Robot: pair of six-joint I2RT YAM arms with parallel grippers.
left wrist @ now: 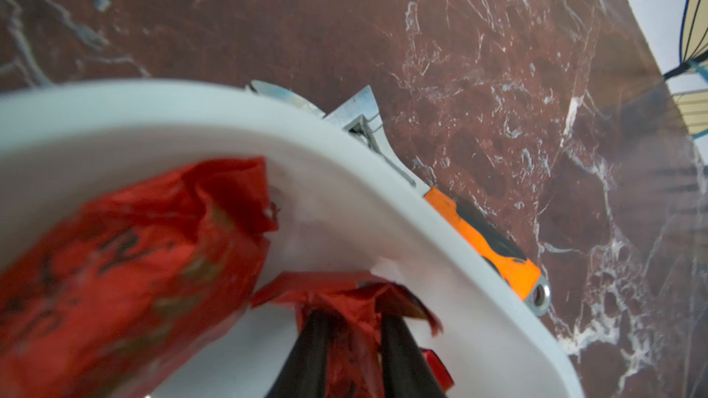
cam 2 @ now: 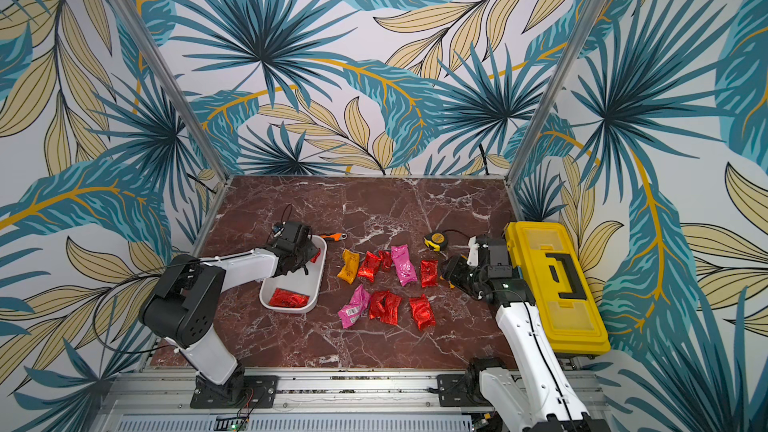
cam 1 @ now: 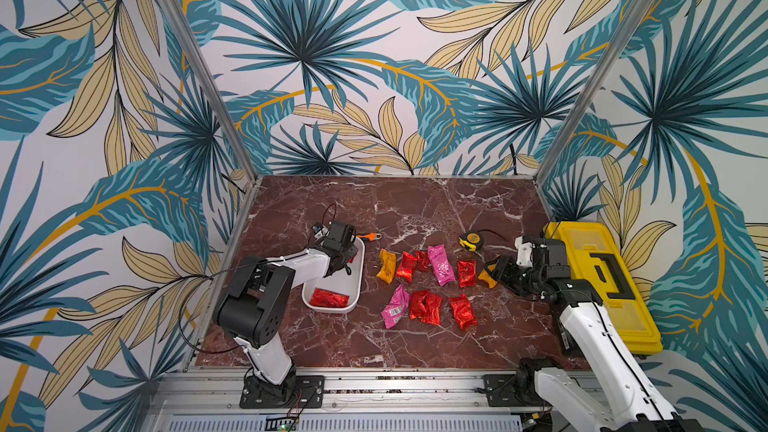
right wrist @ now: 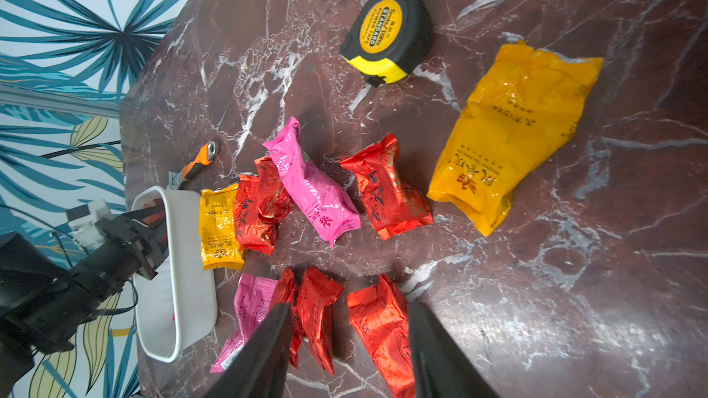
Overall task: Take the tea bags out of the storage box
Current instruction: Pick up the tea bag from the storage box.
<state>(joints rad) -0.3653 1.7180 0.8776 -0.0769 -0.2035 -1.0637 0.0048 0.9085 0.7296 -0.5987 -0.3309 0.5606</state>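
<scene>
My left arm (cam 1: 291, 264) bends low into the storage box (cam 1: 345, 280), left gripper (left wrist: 350, 319) pinching a red tea bag (left wrist: 337, 296) (a second tea bag (left wrist: 126, 262) lies alongside); right gripper (right wrist: 346, 306) hovers, jaws parted, empty.

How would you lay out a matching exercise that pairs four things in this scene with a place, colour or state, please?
Things:
1. tape measure
2. wrench
3. toolbox
4. left gripper

Descriptions:
A. shut on a red tea bag inside the storage box
B. yellow, with a black handle on the lid
C. lying just beyond the storage box's far end
D. behind the rows of loose tea bags

Pairs: 1-D, 2-C, 3-B, 4-A
</scene>
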